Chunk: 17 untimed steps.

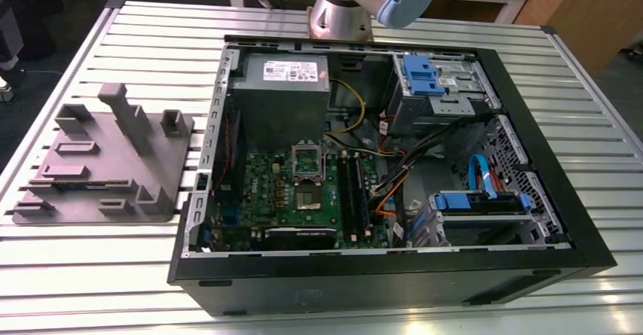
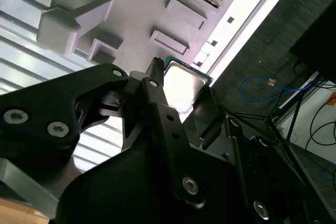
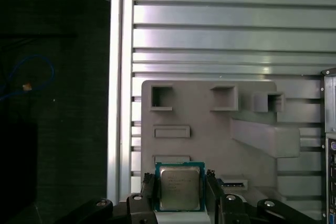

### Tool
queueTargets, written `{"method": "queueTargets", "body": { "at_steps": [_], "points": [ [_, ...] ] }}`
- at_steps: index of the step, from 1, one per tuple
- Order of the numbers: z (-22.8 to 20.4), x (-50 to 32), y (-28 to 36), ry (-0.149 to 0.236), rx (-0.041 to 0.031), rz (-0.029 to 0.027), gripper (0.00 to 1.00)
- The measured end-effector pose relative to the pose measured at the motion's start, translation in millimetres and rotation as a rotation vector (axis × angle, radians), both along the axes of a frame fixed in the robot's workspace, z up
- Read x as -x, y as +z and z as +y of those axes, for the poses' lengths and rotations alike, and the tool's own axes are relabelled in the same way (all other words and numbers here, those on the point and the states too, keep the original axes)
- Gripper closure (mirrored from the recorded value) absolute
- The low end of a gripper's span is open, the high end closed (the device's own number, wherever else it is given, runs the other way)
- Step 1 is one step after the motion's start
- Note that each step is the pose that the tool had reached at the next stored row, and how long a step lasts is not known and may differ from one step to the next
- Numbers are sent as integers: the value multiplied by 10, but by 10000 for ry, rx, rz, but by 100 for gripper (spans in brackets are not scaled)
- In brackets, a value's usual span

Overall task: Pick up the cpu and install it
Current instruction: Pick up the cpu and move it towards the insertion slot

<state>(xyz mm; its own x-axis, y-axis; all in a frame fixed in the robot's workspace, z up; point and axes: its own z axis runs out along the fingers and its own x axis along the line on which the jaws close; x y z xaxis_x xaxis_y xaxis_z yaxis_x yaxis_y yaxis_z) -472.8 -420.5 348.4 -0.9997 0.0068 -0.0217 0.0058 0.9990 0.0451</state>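
Over the grey tray (image 3: 210,140) (image 2: 131,3) in both wrist views, pincer (image 3: 180,195) (image 2: 181,92) tight on the cpu (image 3: 179,186) (image 2: 184,81); exterior view: computer case (image 1: 382,286).

In the exterior view the arm (image 1: 336,15) is a silver-grey cylindrical joint with a rounded pale blue cap (image 1: 407,0) at its two o'clock. In both wrist views the gripper (image 2: 181,85) (image 3: 180,187) is matt black, its angular fingers (image 2: 157,103) and linkages studded with silver hex-socket screws (image 2: 58,128).
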Motion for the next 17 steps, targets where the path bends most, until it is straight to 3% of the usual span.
{"method": "queueTargets", "body": {
  "at_steps": [4, 10, 17],
  "points": [
    [0, 0, 55, -1, 0, 0, 53],
    [0, -1, 57, 0, 0, 1, 53],
    [0, -107, 57, 0, 0, 1, 53]
  ]
}}
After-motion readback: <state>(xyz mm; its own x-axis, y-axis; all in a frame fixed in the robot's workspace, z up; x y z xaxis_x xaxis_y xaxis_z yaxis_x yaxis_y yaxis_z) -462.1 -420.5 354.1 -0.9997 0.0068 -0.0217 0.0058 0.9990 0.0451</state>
